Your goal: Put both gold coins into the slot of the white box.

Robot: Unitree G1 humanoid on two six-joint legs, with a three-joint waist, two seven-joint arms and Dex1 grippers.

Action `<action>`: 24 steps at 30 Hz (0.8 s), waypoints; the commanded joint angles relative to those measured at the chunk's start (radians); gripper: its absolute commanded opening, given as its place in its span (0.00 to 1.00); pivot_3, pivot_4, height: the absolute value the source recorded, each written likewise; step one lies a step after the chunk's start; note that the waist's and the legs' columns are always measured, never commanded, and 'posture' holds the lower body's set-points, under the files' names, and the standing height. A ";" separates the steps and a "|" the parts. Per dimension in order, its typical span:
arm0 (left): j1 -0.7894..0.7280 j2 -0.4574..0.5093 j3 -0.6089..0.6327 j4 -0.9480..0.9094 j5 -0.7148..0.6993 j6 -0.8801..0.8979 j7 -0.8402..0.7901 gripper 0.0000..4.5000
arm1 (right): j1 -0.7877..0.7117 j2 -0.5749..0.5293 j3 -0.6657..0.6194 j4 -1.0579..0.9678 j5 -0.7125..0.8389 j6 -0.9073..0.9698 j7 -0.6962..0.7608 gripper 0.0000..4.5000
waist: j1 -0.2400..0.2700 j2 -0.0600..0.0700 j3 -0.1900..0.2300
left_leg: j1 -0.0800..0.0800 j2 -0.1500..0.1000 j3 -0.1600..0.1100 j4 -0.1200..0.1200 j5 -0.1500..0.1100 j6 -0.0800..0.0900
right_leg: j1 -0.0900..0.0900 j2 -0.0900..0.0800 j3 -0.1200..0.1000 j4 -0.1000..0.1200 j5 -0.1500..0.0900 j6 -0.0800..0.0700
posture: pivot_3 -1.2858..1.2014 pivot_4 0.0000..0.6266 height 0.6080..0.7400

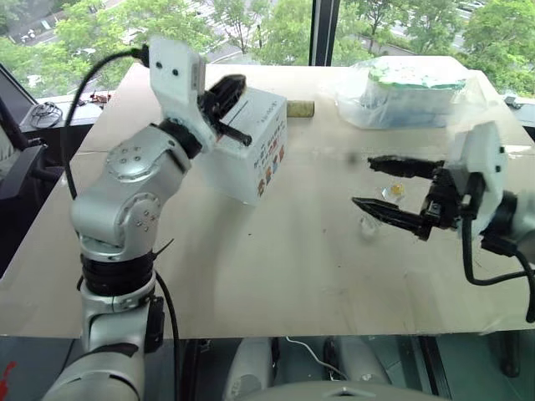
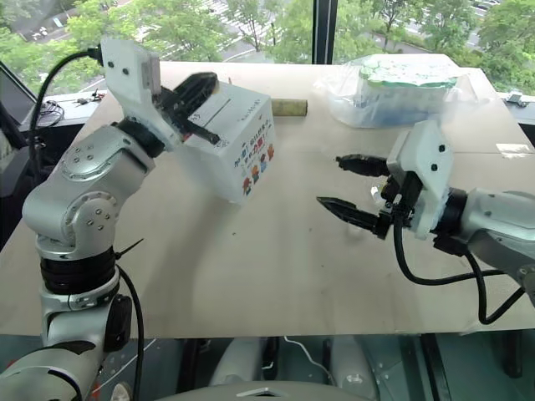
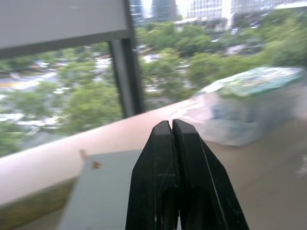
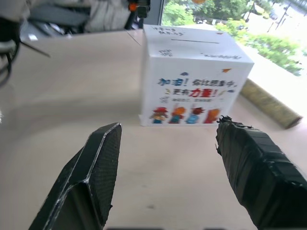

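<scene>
The white box (image 1: 251, 159) with cartoon pictures stands left of the table's middle. The slot (image 4: 192, 41) is a thin dark line on its top face. My left gripper (image 1: 236, 83) hovers over the box's top, fingers (image 3: 171, 143) pressed shut, and I see nothing between them. My right gripper (image 1: 363, 181) is open above the table to the right of the box, pointing towards it. A small gold coin (image 1: 394, 191) lies on the table, seen between the right fingers. Any other coin is hidden.
A clear-bagged green-and-white package (image 1: 405, 92) sits at the far right of the table (image 1: 276, 276). A short tan roll (image 1: 301, 108) lies behind the box. A small clear plastic piece (image 1: 368, 225) rests under the right gripper. Windows stand beyond the far edge.
</scene>
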 commanded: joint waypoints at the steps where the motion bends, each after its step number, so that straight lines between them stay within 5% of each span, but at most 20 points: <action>1: -0.021 0.028 -0.091 -0.011 0.152 0.031 0.035 0.00 | -0.022 -0.023 -0.059 0.016 -0.037 -0.044 0.045 0.75 | -0.001 0.000 0.000 | 0.000 0.000 0.000 0.000 0.000 0.000 | 0.000 0.000 0.001 0.000 0.000 0.000 | 0.52 0.24 1.00; 24: -0.039 -0.073 -0.058 0.070 0.226 0.260 -0.069 0.00 | 0.028 -0.022 -0.095 0.006 -0.045 -0.016 0.064 0.75 | 0.007 0.000 0.000 | 0.000 0.000 0.001 0.000 0.001 -0.001 | 0.000 -0.001 0.000 0.001 0.000 0.000 | 0.52 0.24 1.00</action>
